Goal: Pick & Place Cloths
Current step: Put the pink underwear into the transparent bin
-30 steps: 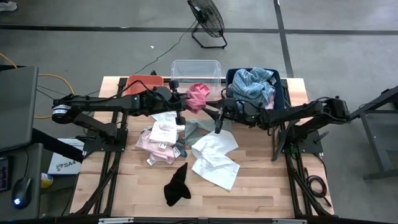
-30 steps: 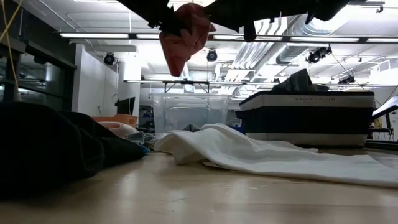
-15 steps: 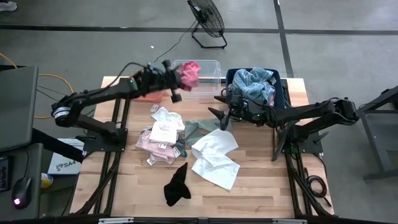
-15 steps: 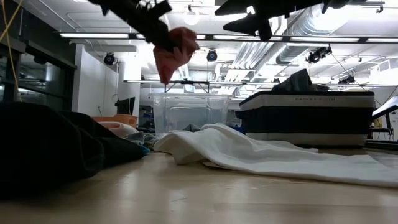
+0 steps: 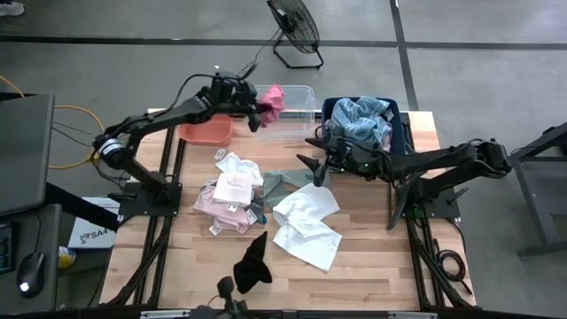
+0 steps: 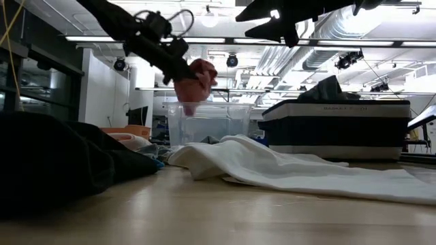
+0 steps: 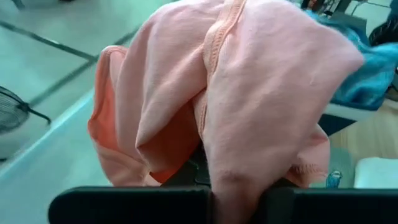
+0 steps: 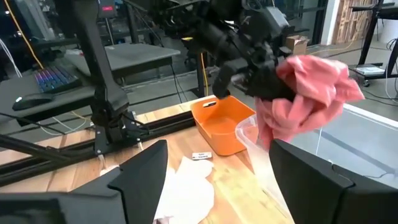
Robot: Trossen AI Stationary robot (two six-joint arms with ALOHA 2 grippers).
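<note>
a black cloth lies nearest on the table, with white cloths beyond it, below and just short of the right gripper, whose fingers are spread apart, holding nothing, beside the dark blue bin. farther off, the left gripper is clenched on the pink cloth, which hangs from it above the clear bin; the orange bin sits beneath that arm.
</note>
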